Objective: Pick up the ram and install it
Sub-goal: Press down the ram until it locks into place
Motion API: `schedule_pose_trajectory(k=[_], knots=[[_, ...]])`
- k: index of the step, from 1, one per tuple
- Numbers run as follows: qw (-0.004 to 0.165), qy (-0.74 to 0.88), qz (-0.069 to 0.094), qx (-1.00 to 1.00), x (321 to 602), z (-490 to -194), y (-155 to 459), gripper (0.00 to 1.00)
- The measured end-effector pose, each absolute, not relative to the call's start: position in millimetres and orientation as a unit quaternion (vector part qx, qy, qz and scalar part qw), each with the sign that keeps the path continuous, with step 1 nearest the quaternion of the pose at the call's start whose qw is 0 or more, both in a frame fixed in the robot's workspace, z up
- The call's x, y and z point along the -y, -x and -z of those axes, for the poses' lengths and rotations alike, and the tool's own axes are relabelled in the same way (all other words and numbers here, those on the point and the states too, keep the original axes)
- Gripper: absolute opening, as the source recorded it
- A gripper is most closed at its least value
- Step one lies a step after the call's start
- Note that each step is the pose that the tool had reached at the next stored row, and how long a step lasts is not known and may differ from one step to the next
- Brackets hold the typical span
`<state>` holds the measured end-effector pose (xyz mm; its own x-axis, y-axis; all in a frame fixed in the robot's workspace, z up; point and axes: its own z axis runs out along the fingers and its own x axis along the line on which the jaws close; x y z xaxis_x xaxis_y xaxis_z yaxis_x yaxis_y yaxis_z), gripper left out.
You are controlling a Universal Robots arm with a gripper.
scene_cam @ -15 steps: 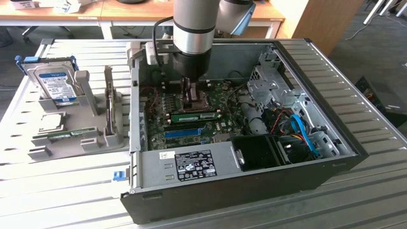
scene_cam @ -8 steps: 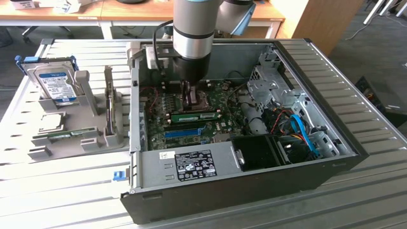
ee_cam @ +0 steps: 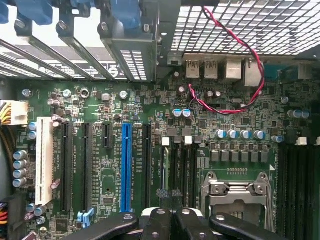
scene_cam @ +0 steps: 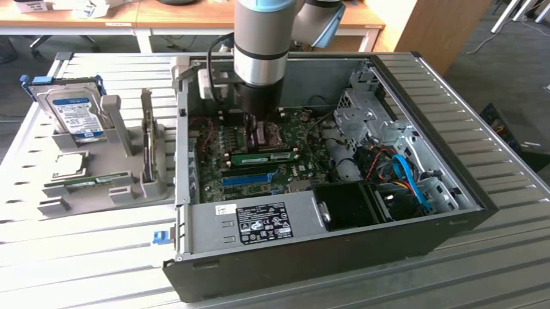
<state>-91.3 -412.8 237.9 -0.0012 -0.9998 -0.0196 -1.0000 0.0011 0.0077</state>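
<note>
Off-task items, bench and case

Hard drive (scene_cam: 73, 114) stood upright in grey holder (scene_cam: 120, 183), processor (scene_cam: 69, 165) lay flat below it. Open PC case (scene_cam: 447, 161) held motherboard (ee_cam: 150, 125), blue slot (ee_cam: 126, 167), red-black wire (ee_cam: 235, 107), blue cable (scene_cam: 408, 177).

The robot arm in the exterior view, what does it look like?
The robot arm is a thick grey cylinder with a light blue cap at a joint, a shiny silver band, then a black lower section. A black cable loops beside it. In the wrist view, its black gripper has bolted linkage fingers.
</note>
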Motion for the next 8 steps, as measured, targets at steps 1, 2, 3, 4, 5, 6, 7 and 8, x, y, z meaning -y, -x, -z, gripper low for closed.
schedule_pose_trajectory(k=[1, 2, 3, 4, 5, 6, 7, 8], knots=[[0.004, 0.707, -0.01, -0.707, 412.9, -237.9, 91.4, 0.11], [0.004, 0.707, -0.01, -0.707, 412.8, -237.9, 91.4, 0.11], [0.004, 0.707, -0.01, -0.707, 412.9, -237.9, 91.4, 0.11], [0.004, 0.707, -0.01, -0.707, 412.8, -237.8, 91.4, 0.11], [0.004, 0.707, -0.01, -0.707, 412.8, -237.3, 91.3, 0.11], [0.004, 0.707, -0.01, -0.707, 412.7, -236.5, 91.3, 0.11], [0.004, 0.707, -0.01, -0.707, 412.8, -235.7, 91.3, 0.11], [0.004, 0.707, -0.01, -0.707, 412.8, -235.0, 91.3, 0.11]])
